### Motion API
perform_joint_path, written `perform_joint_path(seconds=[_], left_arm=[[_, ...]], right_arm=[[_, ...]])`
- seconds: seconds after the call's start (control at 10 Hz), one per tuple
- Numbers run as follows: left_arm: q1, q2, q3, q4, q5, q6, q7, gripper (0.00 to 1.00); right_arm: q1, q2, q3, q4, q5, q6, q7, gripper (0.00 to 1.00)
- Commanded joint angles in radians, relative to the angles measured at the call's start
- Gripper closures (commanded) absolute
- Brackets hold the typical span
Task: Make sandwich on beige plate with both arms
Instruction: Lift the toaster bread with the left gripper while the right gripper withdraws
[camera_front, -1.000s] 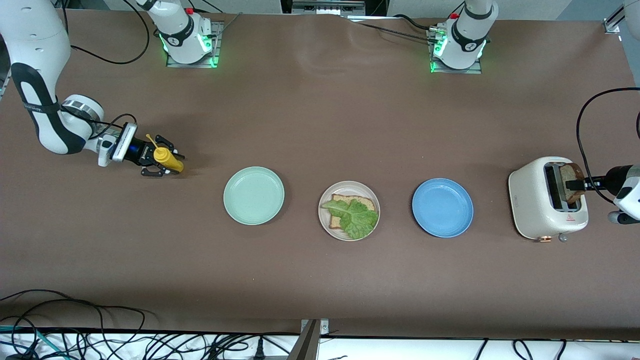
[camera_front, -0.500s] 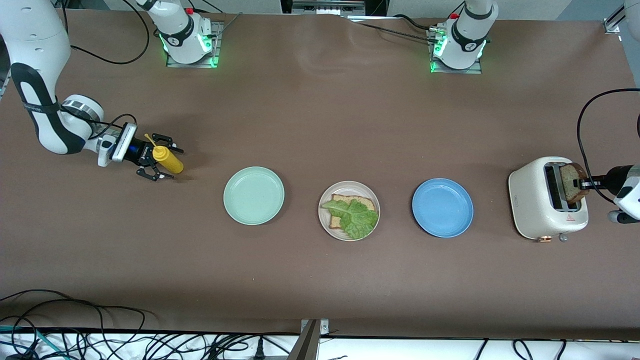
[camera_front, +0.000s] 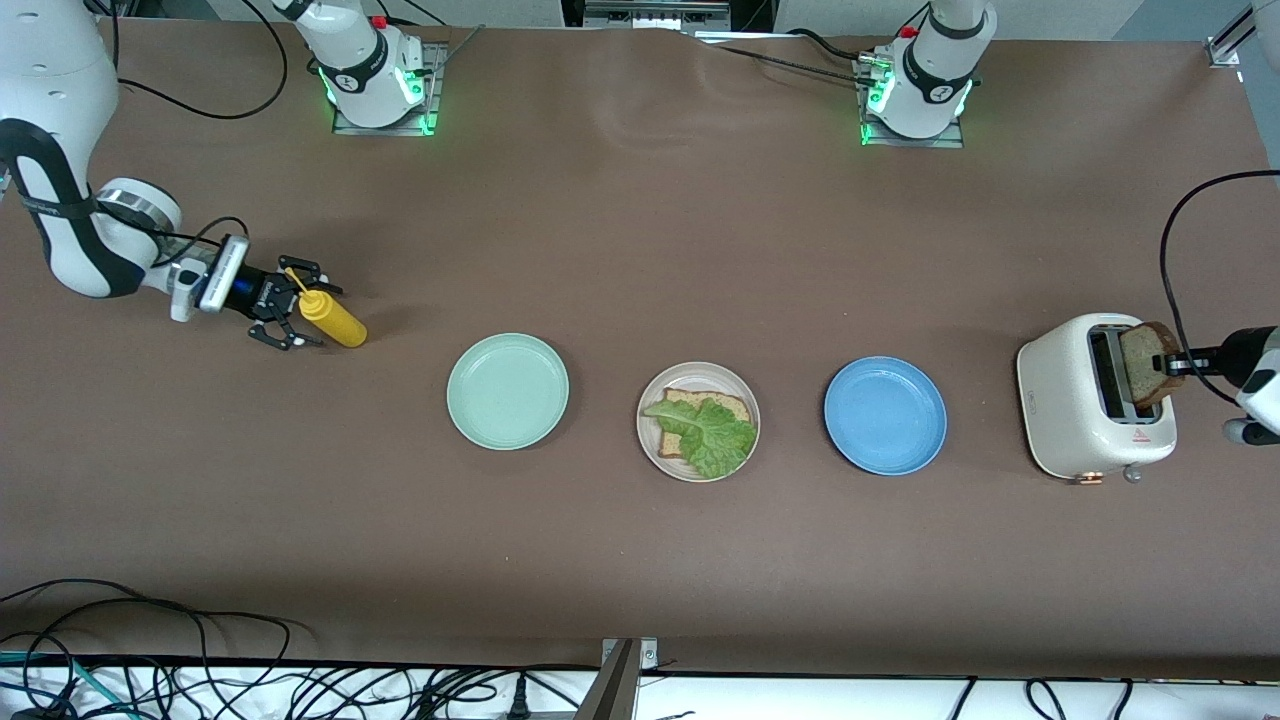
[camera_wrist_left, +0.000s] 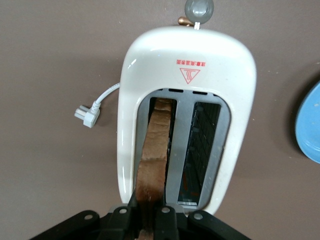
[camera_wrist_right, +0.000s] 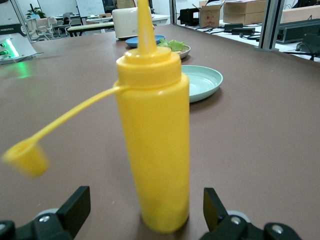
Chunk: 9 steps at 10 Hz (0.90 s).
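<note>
The beige plate (camera_front: 742, 388) sits mid-table with a brown bread slice (camera_front: 730, 405) and a green lettuce leaf (camera_front: 705, 432) on it. At the left arm's end, a second toasted slice (camera_front: 1143, 362) sticks out of the white toaster (camera_front: 1080, 420). My left gripper (camera_front: 1165, 364) is shut on its top edge. The left wrist view shows that slice (camera_wrist_left: 155, 150) rising from one slot into my left gripper (camera_wrist_left: 152, 220). My right gripper (camera_front: 322, 318) is open at the right arm's end, its fingers wide of the upright yellow squeeze bottle (camera_wrist_right: 152, 140).
A mint green plate (camera_front: 507, 391) and a blue plate (camera_front: 885, 415) flank the beige one. The yellow bottle (camera_front: 335, 322) stands with its cap hanging off on a tether. The toaster's white plug (camera_wrist_left: 87, 114) lies loose beside it. Cables run along the table's front edge.
My right gripper has let go of the yellow bottle and drawn back toward the right arm's end. My left gripper has shut on the toast slice in the toaster.
</note>
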Motion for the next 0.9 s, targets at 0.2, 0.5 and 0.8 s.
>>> perform_joint_path(seconds=[0.2, 0.5, 0.8], left_arm=[[0.0, -0.153, -0.04, 0.055, -0.01, -0.164, 0.019, 1.0], [-0.026, -0.153, -0.06, 0.183, -0.01, -0.279, 0.017, 1.0], [-0.062, -0.153, -0.08, 0.18, -0.024, -0.282, -0.001, 1.0]], right_arm=[[-0.013, -0.021, -0.123, 0.122, -0.237, -0.066, 0.089, 0.0], [-0.011, -0.099, -0.12, 0.303, -0.477, -0.066, 0.415, 0.0], [-0.007, -0.188, -0.045, 0.465, -0.705, -0.066, 0.816, 0.0]])
